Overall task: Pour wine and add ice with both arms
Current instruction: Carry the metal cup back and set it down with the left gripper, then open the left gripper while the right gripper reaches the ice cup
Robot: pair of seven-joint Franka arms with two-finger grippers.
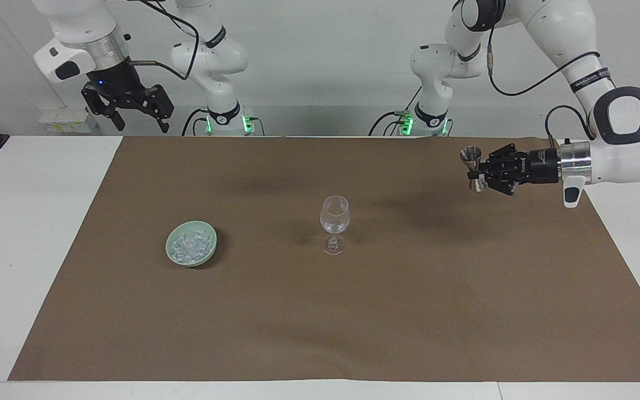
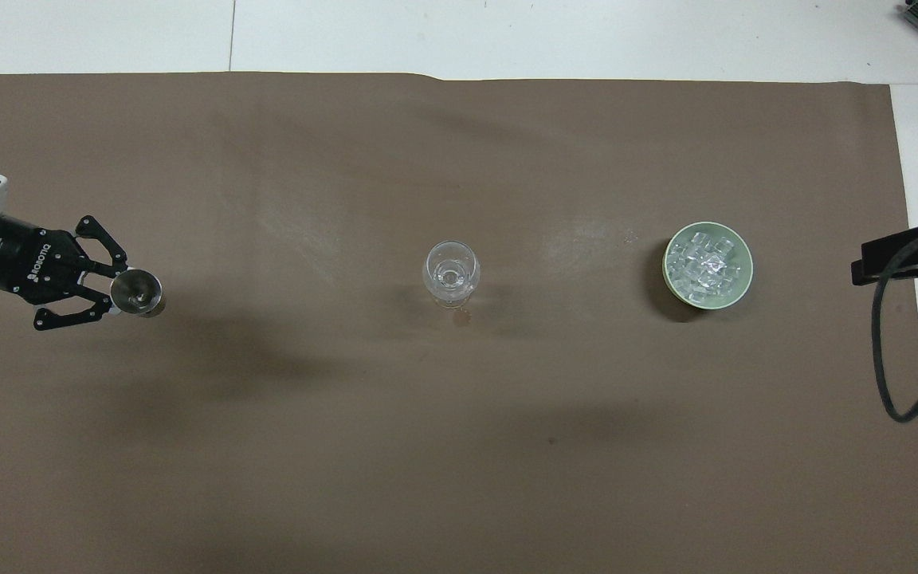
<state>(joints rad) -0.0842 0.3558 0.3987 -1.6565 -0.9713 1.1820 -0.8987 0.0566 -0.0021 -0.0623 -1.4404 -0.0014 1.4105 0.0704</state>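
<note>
The ice (image 1: pixel 190 244) is a heap of small clear, glassy cubes filling a shallow pale green round bowl (image 1: pixel 210 246), which sits on the brown paper mat (image 1: pixel 320 322) toward the right arm's end of the bench (image 1: pixel 31 250). A clear stemmed wine glass (image 1: pixel 334 220) stands upright near the mat's middle, well apart from the bowl.

The left end effector (image 1: pixel 481 173) hangs over the mat close to the edge at the left arm's end, reaching in sideways and clamped on the waist of a small silver double-cone metal jigger (image 1: pixel 472 168), held upright with its mouth up. The right end effector (image 1: pixel 131 114) hovers high over the right arm's end of the bench, with fingers spread wide and nothing between them.

Broad bare stretches of mat lie between jigger and glass, between glass and bowl, and across the whole half farthest from the robots. White bench borders the mat at both ends.
</note>
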